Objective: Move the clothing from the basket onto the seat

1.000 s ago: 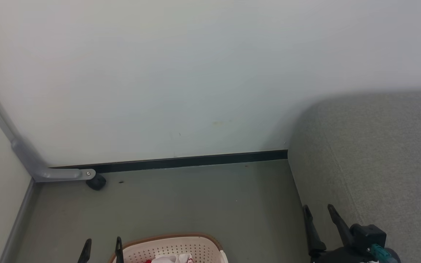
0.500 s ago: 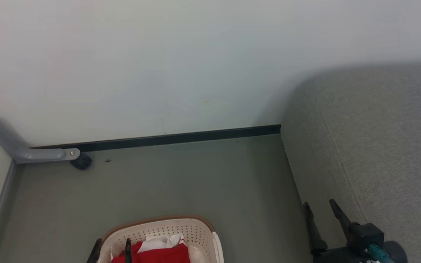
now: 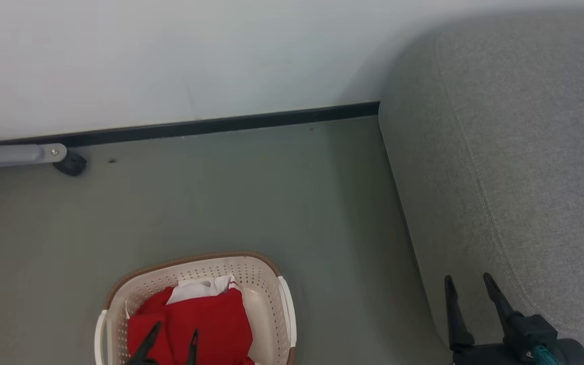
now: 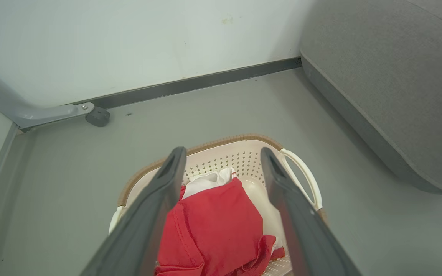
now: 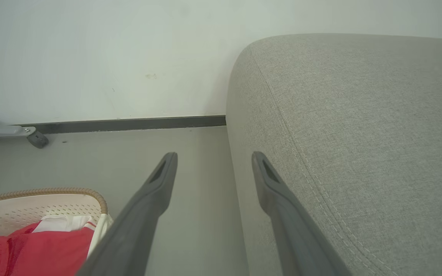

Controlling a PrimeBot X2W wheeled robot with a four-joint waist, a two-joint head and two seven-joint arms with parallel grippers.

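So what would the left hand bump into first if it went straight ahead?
Most likely the red clothing in the basket, seen right between the left hand's fingers. It might pass over and meet the basket's far wall instead; depth is unclear.

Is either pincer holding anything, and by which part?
Nothing is held. Left pincer hangs open above the clothing in the basket; right pincer open beside the seat.

The basket (image 3: 265,285) is smooth, faintly glossy cream plastic, perforated, with a brown woven-looking rim; the clothing (image 3: 206,319) is soft matt red cloth, the seat (image 3: 525,152) coarse matt woven fabric with a stitched seam, the floor (image 3: 246,192) smooth and matt.
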